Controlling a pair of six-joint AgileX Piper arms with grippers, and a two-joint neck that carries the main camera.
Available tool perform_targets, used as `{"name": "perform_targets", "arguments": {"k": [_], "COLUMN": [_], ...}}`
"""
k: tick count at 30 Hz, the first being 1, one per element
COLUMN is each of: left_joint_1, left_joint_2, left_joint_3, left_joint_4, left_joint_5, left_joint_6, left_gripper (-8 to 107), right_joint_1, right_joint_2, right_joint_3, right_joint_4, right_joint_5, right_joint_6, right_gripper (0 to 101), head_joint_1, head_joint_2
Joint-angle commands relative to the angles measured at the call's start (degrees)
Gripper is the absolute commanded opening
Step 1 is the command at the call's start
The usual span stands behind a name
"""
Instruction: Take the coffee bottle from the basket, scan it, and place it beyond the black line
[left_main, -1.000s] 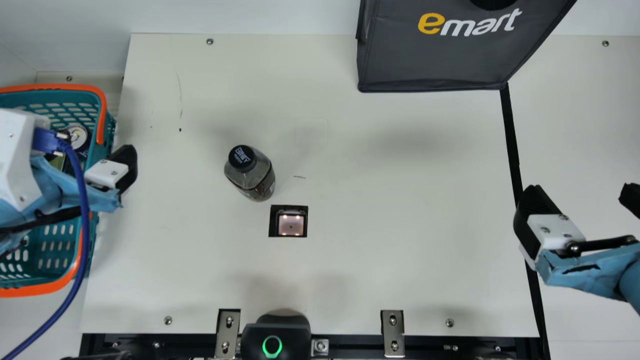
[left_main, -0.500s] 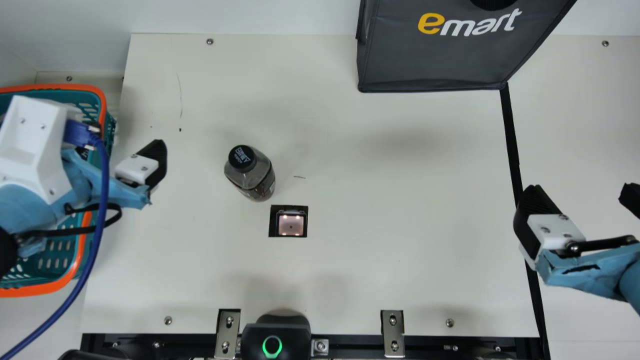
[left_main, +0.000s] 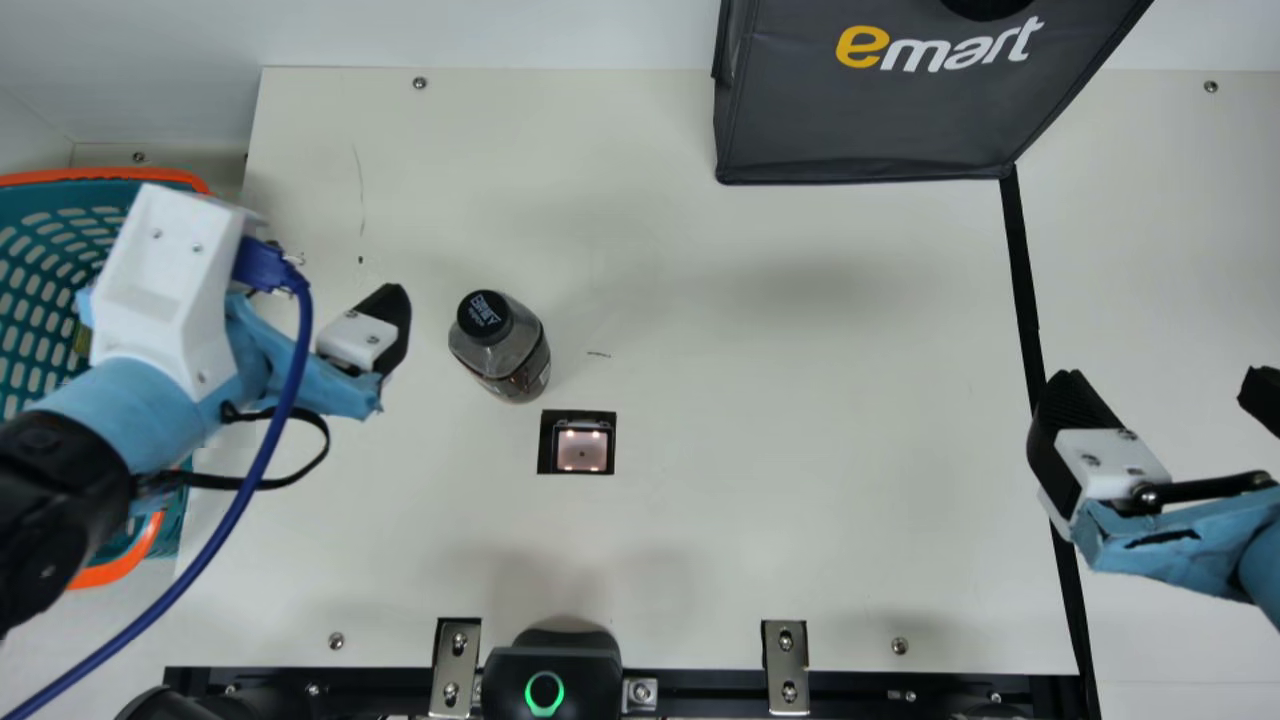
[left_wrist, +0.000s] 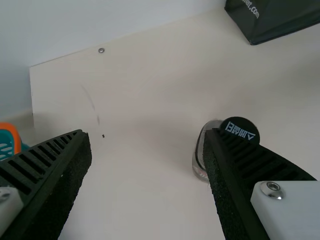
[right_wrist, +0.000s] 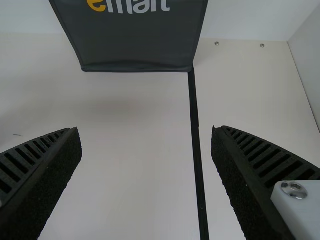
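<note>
The dark coffee bottle (left_main: 512, 358) with its black cap stands upright on the table, just up and left of the scanner window (left_main: 582, 450) in the main view. My left gripper (left_main: 350, 338) is left of the bottle, apart from it. In the left wrist view, the left gripper (left_wrist: 146, 137) has its fingers wide apart with nothing between them, and one finger partly covers the bottle (left_wrist: 201, 161). Over the black line (left_main: 1022, 270), my right gripper (left_main: 1160, 390) stands open; in the right wrist view, the right gripper (right_wrist: 145, 132) holds nothing.
The teal basket (left_main: 40, 270) with an orange rim is at the left, partly under my left arm. A dark grey bag (left_main: 860, 120) stands at the back, by the black line's far end. A black device (left_main: 553, 680) with a green ring sits at the front edge.
My left arm has moved right, from over the basket to over the table's left part, its gripper nearer the bottle. The bottle and my right arm have kept still.
</note>
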Motion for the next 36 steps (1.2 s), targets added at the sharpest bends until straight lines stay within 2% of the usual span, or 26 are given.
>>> {"name": "perform_targets", "arguments": {"k": [1, 18, 28, 36], "left_joint_1": [-2.7, -15.8, -21.9, -24.4], "left_joint_2": [0.8, 7.8, 11.4, 13.9], "left_joint_3": [-0.5, -4.8, -5.9, -6.2], "left_joint_4": [3.1, 17.6, 22.0, 23.4], "left_joint_5": [0.4, 5.7, 9.7, 11.5], "left_joint_6": [-4.9, -28.0, -38.0, -44.0], "left_gripper": [90, 90, 90, 90], "right_joint_1": [0.0, 0.0, 0.0, 0.0], "right_joint_2": [0.0, 0.0, 0.0, 0.0], "right_joint_3": [0.0, 0.0, 0.0, 0.0], "right_joint_4": [0.0, 0.0, 0.0, 0.0], "right_joint_5": [0.0, 0.0, 0.0, 0.1], "right_joint_6": [0.0, 0.0, 0.0, 0.0], "right_gripper": [91, 91, 91, 91], "head_joint_1": [-1.5, -1.5, -1.5, -1.5], "head_joint_2": [-0.1, -0.1, -0.1, -0.1]}}
